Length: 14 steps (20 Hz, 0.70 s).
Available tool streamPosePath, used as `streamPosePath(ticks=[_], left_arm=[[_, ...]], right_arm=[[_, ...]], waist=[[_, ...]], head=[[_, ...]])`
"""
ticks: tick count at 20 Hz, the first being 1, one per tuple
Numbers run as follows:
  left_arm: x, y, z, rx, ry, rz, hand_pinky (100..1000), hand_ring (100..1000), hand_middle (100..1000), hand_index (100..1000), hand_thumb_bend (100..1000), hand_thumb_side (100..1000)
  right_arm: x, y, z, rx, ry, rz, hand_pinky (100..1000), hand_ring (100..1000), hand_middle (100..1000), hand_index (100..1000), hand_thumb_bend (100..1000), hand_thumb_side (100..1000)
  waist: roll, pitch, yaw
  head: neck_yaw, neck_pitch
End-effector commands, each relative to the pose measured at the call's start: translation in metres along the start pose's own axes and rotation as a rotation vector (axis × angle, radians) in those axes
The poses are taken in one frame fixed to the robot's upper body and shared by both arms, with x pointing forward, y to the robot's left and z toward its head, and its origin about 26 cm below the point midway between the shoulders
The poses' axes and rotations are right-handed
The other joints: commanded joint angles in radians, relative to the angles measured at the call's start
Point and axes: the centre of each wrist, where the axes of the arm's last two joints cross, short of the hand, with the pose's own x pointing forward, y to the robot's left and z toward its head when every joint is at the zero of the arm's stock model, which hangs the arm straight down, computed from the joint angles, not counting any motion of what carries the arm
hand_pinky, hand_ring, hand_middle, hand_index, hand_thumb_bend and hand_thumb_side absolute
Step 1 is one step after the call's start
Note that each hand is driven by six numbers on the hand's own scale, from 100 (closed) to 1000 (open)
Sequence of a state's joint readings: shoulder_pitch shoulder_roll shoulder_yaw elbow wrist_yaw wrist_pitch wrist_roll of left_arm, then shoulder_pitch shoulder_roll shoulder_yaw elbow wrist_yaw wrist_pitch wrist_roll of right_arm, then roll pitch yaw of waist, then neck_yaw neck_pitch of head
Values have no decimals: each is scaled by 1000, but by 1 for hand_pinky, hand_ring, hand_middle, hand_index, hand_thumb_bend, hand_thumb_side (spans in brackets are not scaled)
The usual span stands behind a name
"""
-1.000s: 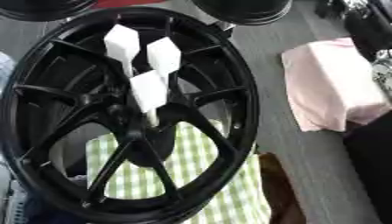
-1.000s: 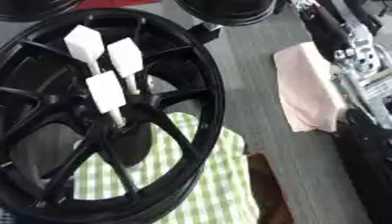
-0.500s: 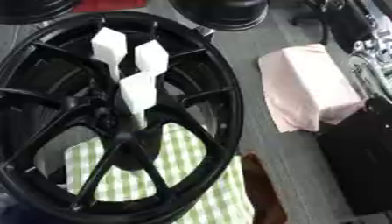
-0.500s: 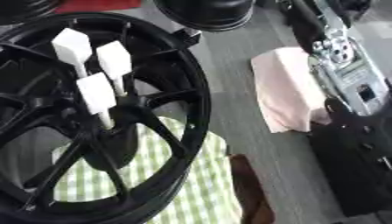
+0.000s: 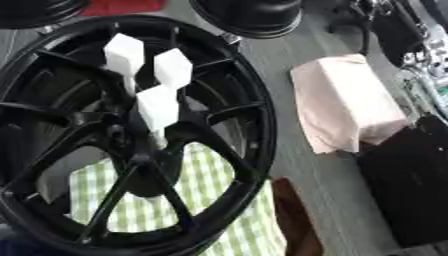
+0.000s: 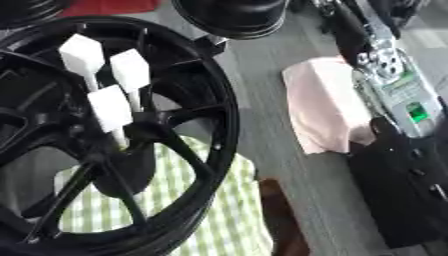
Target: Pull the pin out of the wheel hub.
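A large black wheel hub (image 5: 254,115) lies flat and fills the left half of both views. Three white pins with blocky heads stand upright near its centre: one at the back (image 5: 124,52), one to its right (image 5: 172,67), one nearest the middle (image 5: 157,105). My right arm (image 6: 394,85), silver with a green label, comes down the right edge. Its black end, my right hand (image 6: 402,190), sits low at the right, well apart from the pins. Its fingers are hidden. No left hand shows.
A green-and-white checked cloth (image 5: 210,200) lies under the hub. A folded pink cloth (image 5: 346,100) rests on the grey floor between hub and arm. Another black wheel (image 5: 249,15) and something red (image 5: 122,6) sit at the back. A brown strip (image 5: 293,220) lies by the hub's lower right.
The whole picture has slid left, so the camera has turned right. More of my right arm shows now. The three pins stand as before in the hub.
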<state>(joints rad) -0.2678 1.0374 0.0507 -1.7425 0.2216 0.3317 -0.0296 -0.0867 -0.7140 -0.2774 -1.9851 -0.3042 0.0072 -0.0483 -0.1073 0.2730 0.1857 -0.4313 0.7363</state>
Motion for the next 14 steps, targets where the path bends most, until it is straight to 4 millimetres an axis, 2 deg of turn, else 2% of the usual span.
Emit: streamPosePath(ticks=[1, 4, 5, 6, 7, 9, 10, 12, 14], left_arm=[[11, 8, 5, 68, -36, -24, 979, 790, 787, 907, 356, 799], [11, 7, 7, 104, -38, -4, 978, 788, 786, 905, 347, 791], [11, 7, 8, 113, -37, 3, 980, 787, 789, 913, 287, 815], [11, 7, 8, 137, -38, 22, 975, 780, 780, 905, 263, 829], [11, 7, 10, 163, -44, 44, 957, 755, 741, 869, 162, 841], [17, 2, 15, 223, -78, 95, 946, 736, 707, 843, 100, 865], [23, -5, 18, 243, -108, 128, 946, 731, 700, 839, 100, 872], [36, -19, 27, 278, -182, 210, 943, 717, 682, 826, 100, 821], [41, -31, 27, 310, -270, 312, 944, 714, 678, 823, 100, 796]], right_arm=[[8, -6, -2, -16, -28, 32, 941, 937, 395, 638, 100, 691], [8, -8, -2, -26, -31, 36, 941, 937, 395, 638, 100, 691], [8, -8, -1, -28, -31, 37, 941, 937, 396, 638, 100, 690], [8, -9, -1, -32, -31, 39, 941, 937, 396, 638, 100, 690], [8, -9, 0, -36, -31, 39, 940, 937, 396, 638, 100, 690], [7, -10, 0, -44, -29, 41, 940, 937, 396, 639, 100, 690], [7, -10, 0, -48, -29, 42, 940, 937, 396, 639, 100, 690], [7, -9, 0, -54, -31, 37, 940, 938, 397, 639, 100, 690], [8, -8, -2, -54, -35, 29, 940, 938, 397, 639, 100, 690]], waist=[[5, -12, 0], [3, -12, -2], [3, -12, -1], [3, -12, 1], [2, -11, 2], [2, -9, 3], [2, -9, 4], [2, -8, 6], [1, -9, 5]], head=[[5, -16], [5, -17], [4, -18], [3, -18], [2, -17], [-2, -19], [-2, -21], [-2, -22], [2, -22]])
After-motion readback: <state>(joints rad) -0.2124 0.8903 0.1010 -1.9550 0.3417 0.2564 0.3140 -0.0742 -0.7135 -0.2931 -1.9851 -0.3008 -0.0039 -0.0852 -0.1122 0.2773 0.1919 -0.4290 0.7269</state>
